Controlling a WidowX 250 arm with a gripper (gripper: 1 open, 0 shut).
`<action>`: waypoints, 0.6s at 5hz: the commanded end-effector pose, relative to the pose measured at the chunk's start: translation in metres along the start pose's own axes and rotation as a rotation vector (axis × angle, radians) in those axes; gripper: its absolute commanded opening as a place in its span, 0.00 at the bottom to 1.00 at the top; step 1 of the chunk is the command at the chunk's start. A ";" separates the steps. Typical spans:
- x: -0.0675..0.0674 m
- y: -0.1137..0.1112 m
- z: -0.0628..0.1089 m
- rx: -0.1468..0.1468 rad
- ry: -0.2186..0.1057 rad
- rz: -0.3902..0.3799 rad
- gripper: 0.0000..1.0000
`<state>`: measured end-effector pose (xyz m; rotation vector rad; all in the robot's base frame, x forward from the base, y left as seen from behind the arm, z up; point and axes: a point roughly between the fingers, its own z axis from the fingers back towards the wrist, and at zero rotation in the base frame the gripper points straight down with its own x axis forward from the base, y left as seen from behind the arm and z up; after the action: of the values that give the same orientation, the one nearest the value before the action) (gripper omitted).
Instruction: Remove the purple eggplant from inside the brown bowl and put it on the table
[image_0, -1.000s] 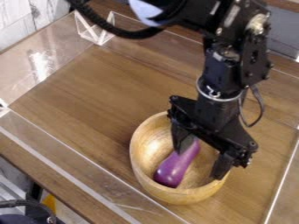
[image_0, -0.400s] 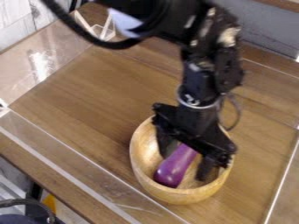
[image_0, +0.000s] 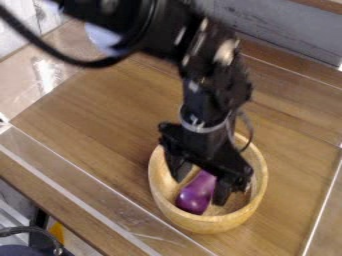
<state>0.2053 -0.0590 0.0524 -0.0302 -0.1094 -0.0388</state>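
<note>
The purple eggplant (image_0: 198, 193) lies inside the brown bowl (image_0: 167, 183), toward its near side, at the lower middle of the camera view. My black gripper (image_0: 202, 174) points straight down into the bowl, open, with one finger on each side of the eggplant's upper end. I cannot tell whether the fingers touch the eggplant. The gripper body hides the eggplant's far end and the bowl's far rim. The bowl rests on the wood-grain table (image_0: 94, 110).
Low clear acrylic walls (image_0: 80, 185) run along the table's near and left edges. The dark arm (image_0: 147, 30) reaches in from the upper left. Bare tabletop lies left of and behind the bowl.
The gripper has moved left and down into the bowl, its open fingers now lower around the eggplant. The arm has swung left with it. Eggplant and bowl have stayed put.
</note>
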 end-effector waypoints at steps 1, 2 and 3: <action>0.004 -0.005 0.002 -0.009 -0.069 0.003 1.00; 0.001 -0.017 0.006 0.015 -0.084 0.054 1.00; 0.001 -0.021 0.002 0.015 -0.082 0.082 1.00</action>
<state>0.1998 -0.0760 0.0483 -0.0095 -0.1597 0.0507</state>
